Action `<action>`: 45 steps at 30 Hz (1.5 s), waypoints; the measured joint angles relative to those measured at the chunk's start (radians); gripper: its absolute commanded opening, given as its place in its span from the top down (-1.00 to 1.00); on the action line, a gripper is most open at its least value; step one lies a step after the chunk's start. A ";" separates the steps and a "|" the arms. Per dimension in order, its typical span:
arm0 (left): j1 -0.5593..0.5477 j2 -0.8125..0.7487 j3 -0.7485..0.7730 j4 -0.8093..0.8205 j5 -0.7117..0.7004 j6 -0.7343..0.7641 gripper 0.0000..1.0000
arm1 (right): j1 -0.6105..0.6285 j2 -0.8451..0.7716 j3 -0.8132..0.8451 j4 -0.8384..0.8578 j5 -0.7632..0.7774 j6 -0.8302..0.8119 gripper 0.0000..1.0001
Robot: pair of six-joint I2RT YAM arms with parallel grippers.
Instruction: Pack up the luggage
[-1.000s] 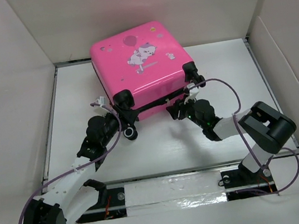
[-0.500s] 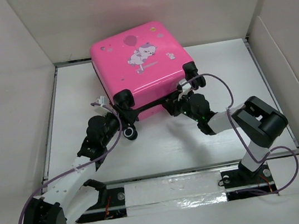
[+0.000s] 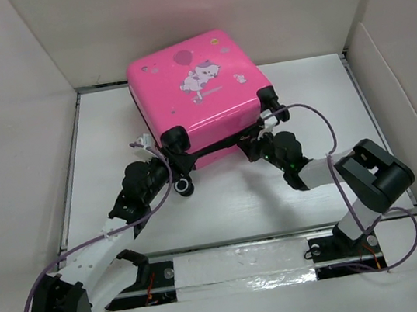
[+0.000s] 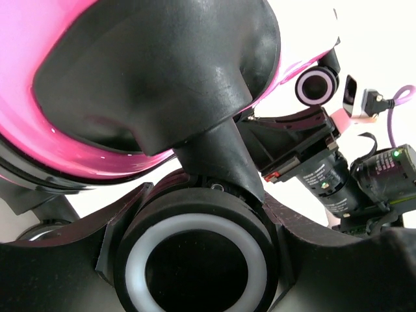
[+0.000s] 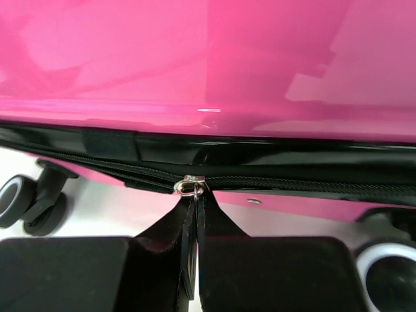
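Glossy pink hard-shell suitcase (image 3: 196, 99) lies flat at the back of the white table (image 3: 231, 200), wheels toward the arms.
Right tool (image 5: 195, 260) is pinched closed on the metal zipper pull (image 5: 190, 188) of the black toothed zipper (image 5: 292, 184), which runs between the smooth pink shell halves. Left tool (image 4: 198, 266) is part-open and clamped around a round black caster wheel (image 4: 195, 201) with a white ring at the near-left corner. Cartoon print on the rounded lid.

Bright-pink luggage (image 3: 195, 111) carries a cartoon print (image 3: 201, 77), black wheels (image 5: 13, 200) and zipper (image 5: 292, 184).
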 measured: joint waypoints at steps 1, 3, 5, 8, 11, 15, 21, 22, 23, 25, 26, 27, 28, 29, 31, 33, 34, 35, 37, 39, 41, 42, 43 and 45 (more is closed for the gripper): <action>-0.003 0.000 0.000 0.000 0.001 0.003 1.00 | -0.004 -0.016 -0.006 -0.015 0.010 -0.002 1.00; -0.008 0.000 0.000 0.000 0.006 0.006 1.00 | -0.016 -0.053 -0.021 -0.048 0.025 -0.002 1.00; -0.010 -0.001 0.000 0.000 0.013 0.010 1.00 | -0.033 -0.086 -0.039 -0.069 0.032 -0.001 1.00; -0.014 -0.008 0.000 -0.005 0.017 0.016 1.00 | -0.058 -0.135 -0.064 -0.105 0.042 0.001 1.00; -0.014 -0.019 0.000 -0.011 0.018 0.021 1.00 | -0.068 -0.175 -0.068 -0.155 0.061 0.000 1.00; -0.013 -0.031 0.000 -0.026 0.013 0.025 1.00 | -0.082 -0.207 -0.069 -0.209 0.097 -0.002 1.00; -0.007 -0.007 0.000 -0.004 0.027 0.004 1.00 | 0.072 -0.173 -0.013 -0.248 0.177 0.002 1.00; -0.007 0.008 0.000 0.021 0.040 -0.011 1.00 | 0.126 -0.141 0.019 -0.248 0.183 0.005 1.00; -0.007 0.026 0.000 0.029 0.048 -0.017 1.00 | 0.178 -0.105 0.053 -0.247 0.183 0.011 1.00; -0.006 0.055 0.000 0.057 0.082 -0.044 1.00 | 0.276 -0.026 0.120 -0.229 0.180 0.029 1.00; -0.006 0.065 0.001 0.066 0.097 -0.055 1.00 | 0.322 0.015 0.155 -0.217 0.176 0.038 1.00; -0.006 0.071 0.002 0.072 0.107 -0.065 1.00 | 0.363 0.053 0.190 -0.208 0.165 0.048 1.00; -0.006 0.074 0.005 0.077 0.119 -0.072 1.00 | 0.398 0.089 0.225 -0.198 0.157 0.054 1.00; -0.006 0.074 0.008 0.079 0.124 -0.078 1.00 | 0.426 0.124 0.257 -0.193 0.150 0.063 1.00; 0.013 0.072 0.010 0.078 0.129 -0.098 1.00 | 0.450 0.175 0.296 -0.150 0.154 0.083 1.00; 0.031 0.066 0.013 0.086 0.130 -0.122 1.00 | 0.451 0.223 0.325 -0.093 0.137 0.111 1.00; 0.031 0.064 0.018 0.085 0.137 -0.130 1.00 | 0.454 0.261 0.343 -0.044 0.122 0.138 1.00; 0.031 0.064 0.020 0.085 0.145 -0.139 1.00 | 0.457 0.294 0.358 0.011 0.111 0.172 1.00; 0.031 0.061 0.022 0.081 0.154 -0.149 1.00 | 0.457 0.352 0.374 0.111 0.090 0.231 1.00; 0.034 0.061 0.022 0.078 0.152 -0.153 1.00 | 0.458 0.396 0.381 0.190 0.084 0.277 1.00; 0.039 0.061 0.022 0.086 0.149 -0.159 1.00 | 0.461 0.427 0.394 0.241 0.088 0.309 1.00; 0.041 0.061 0.023 0.092 0.146 -0.161 1.00 | 0.463 0.442 0.403 0.265 0.094 0.324 1.00; 0.045 0.060 0.023 0.095 0.141 -0.164 1.00 | 0.465 0.454 0.410 0.282 0.104 0.337 1.00; 0.045 0.053 0.023 0.086 0.133 -0.163 1.00 | 0.473 0.460 0.411 0.296 0.130 0.368 1.00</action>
